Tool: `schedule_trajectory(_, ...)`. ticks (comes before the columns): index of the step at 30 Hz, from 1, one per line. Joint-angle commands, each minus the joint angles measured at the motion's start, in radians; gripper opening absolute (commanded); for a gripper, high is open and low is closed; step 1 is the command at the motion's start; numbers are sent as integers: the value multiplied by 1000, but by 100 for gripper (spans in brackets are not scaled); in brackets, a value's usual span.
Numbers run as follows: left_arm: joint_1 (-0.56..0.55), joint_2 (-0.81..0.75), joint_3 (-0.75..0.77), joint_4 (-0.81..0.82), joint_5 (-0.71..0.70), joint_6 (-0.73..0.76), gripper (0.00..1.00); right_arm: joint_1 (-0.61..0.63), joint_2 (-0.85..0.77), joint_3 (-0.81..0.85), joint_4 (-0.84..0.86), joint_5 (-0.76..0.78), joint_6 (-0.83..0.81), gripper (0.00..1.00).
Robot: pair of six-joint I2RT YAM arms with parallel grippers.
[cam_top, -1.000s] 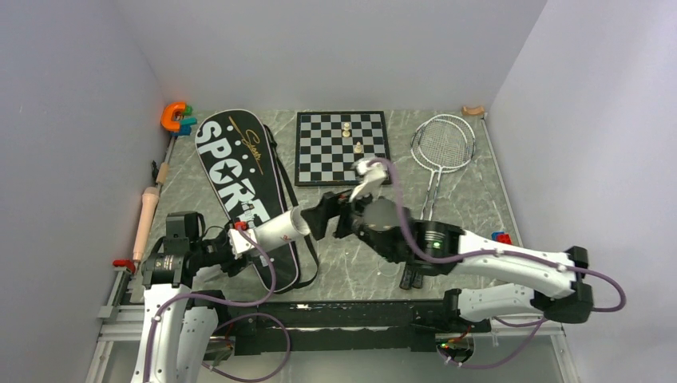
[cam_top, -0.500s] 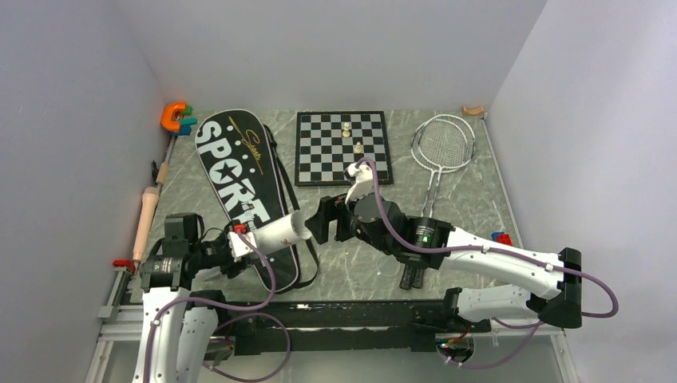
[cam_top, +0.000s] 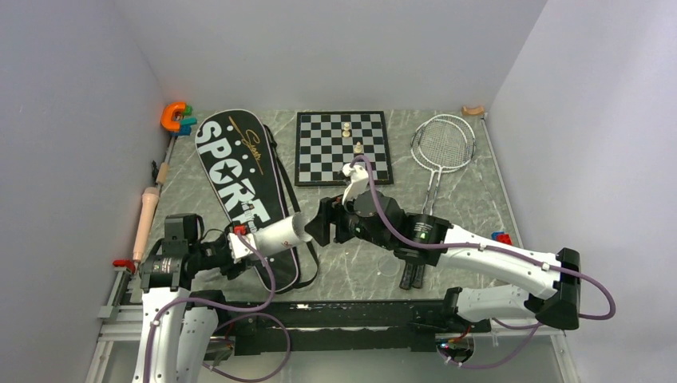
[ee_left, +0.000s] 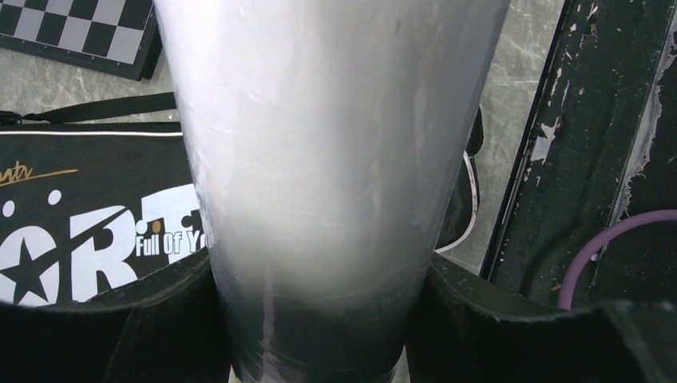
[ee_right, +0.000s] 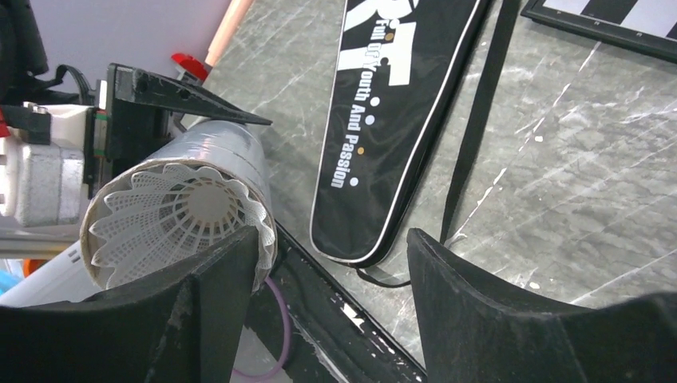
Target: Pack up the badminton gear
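Left gripper (cam_top: 230, 248) clamped on the tube (cam_top: 279, 233) above the bag's (cam_top: 231, 167) near end, shuttlecock (ee_right: 180, 215) seated in its mouth, right gripper (cam_top: 319, 223) jaws apart and empty; rackets (cam_top: 443, 144) well right of bag, unpacked.

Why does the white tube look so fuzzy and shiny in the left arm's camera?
Left wrist view: the white tube is very close to the lens, so it blurs, with a bright patch of glare and shadow at its bottom. Right wrist view: the shuttlecock in the tube's mouth is sharp, while the near black fingers look soft. Top view: evenly lit, everything crisp.
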Motion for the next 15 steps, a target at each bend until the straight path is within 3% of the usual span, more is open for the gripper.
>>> schedule_trajectory(1, -1, -8, 55, 1, 90, 34, 62, -3, 40, 21, 7, -39, -22, 70)
schedule_trajectory(11, -1, -16, 61, -21, 101, 73, 63, -2, 119, 49, 55, -87, -17, 68)
schedule_trajectory(15, -1, -10, 56, -19, 99, 75, 63, -4, 136, 67, 69, -115, -3, 75)
